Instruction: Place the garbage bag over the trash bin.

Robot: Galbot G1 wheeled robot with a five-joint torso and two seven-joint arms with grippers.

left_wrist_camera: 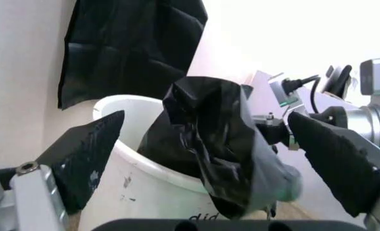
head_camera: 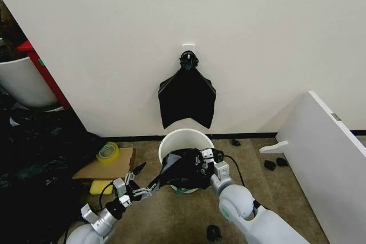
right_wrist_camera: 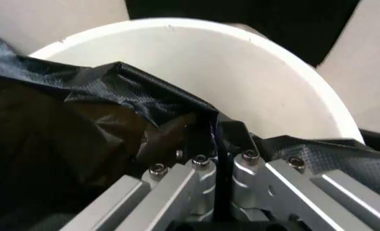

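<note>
Against a plain cream wall, on tan floor, the trash bin stands just below a bunch of black bags hanging from a wall hook. The garbage bag is bunched over the bin's near rim, part of it sagging inside, most of the rim bare.

From the right, the right gripper is pressed together on a fold of the film at the rim. The left gripper hovers just beside the bin's near-left side, its 2 black pads spread wide with the bag between them; whether either pad touches plastic is hard to tell.

Risks, as I judge them: the mouth looks crumpled, not opened, so pulling now could drag the whole wad across instead of spreading it. The film is thin and slick, so a hard tug from 1 pinch could tear it or slip free. The bin looks light, and a sideways pull may tip or slide it toward the cardboard box.
</note>
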